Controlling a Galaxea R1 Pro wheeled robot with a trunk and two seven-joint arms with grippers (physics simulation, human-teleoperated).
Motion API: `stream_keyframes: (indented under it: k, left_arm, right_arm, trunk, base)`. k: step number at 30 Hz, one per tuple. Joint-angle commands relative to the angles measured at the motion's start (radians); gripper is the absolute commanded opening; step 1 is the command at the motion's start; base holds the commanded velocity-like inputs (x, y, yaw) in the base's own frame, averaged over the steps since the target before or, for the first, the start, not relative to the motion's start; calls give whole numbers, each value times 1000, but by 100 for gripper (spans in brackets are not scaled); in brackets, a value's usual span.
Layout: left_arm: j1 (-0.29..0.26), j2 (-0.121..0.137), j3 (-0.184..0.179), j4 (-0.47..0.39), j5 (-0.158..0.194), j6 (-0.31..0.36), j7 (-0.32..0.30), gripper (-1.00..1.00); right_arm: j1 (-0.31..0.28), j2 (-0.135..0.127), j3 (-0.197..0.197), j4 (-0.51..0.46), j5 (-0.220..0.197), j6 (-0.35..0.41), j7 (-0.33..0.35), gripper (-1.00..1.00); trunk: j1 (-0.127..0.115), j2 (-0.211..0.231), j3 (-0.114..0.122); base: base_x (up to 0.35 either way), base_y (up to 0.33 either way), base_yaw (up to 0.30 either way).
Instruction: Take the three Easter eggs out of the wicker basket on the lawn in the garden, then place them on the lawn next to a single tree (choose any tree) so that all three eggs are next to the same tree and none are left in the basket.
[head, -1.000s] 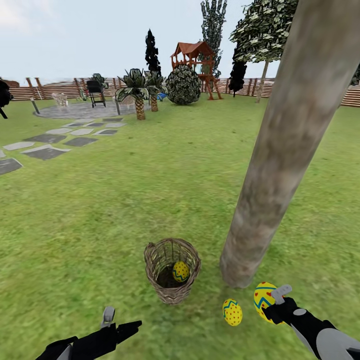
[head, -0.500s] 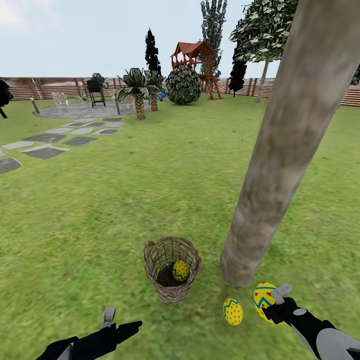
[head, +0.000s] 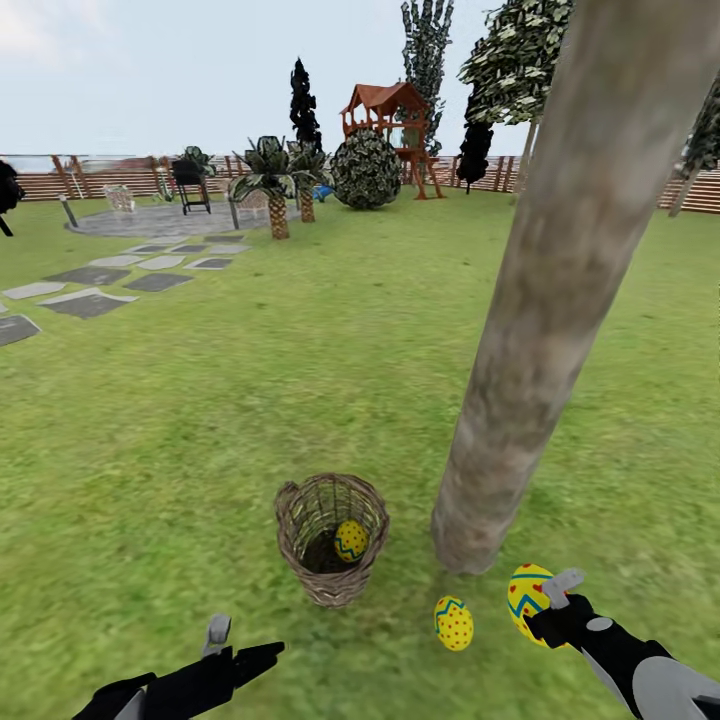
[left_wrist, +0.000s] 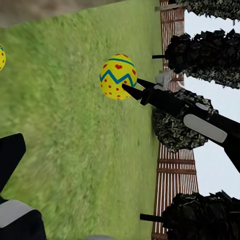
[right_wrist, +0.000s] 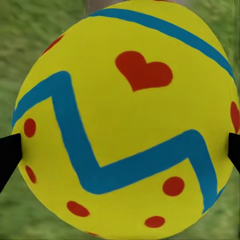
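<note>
Clamped between the right gripper's (head: 545, 600) fingertips was one Easter egg (head: 527, 592), held just above the lawn (head: 250, 400) near the foot of the tree (head: 540, 300). One thick trunk, one wicker basket (head: 330, 540), three eggs — largest to smallest. A second egg (head: 454, 623) lay on the grass beside the trunk; the third (head: 350, 540) sat inside the basket. Whether the left gripper (head: 235, 650) stood apart or together, I could not tell.

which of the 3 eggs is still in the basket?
The egg inside the wicker basket. One other egg lies on the grass by the tree; the third egg is held in the right gripper.
</note>
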Motion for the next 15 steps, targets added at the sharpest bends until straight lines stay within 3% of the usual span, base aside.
stream_keyframes:
  k: [1, 7, 15]
  left_arm:
    - [-1, 1, -6, 0, 9, 10, -1, 100]
    - [-1, 6, -3, 7, 10, 9, -8, 100]
    - [-1, 3, -3, 3, 10, 9, -6, 100]
  right_arm:
    - [0, 0, -9, 0, 7, -3, 4, -100]
    - [0, 0, -9, 0, 7, -6, 4, -100]
    - [0, 1, -9, 3, 6, -4, 5, -100]
  trunk:
    - [0, -1, -1]
    - [0, -1, -1]
    - [31, -57, -26]
  base:
    - [0, -329, 0]
    - [0, -85, 0]
    - [0, 0, 0]
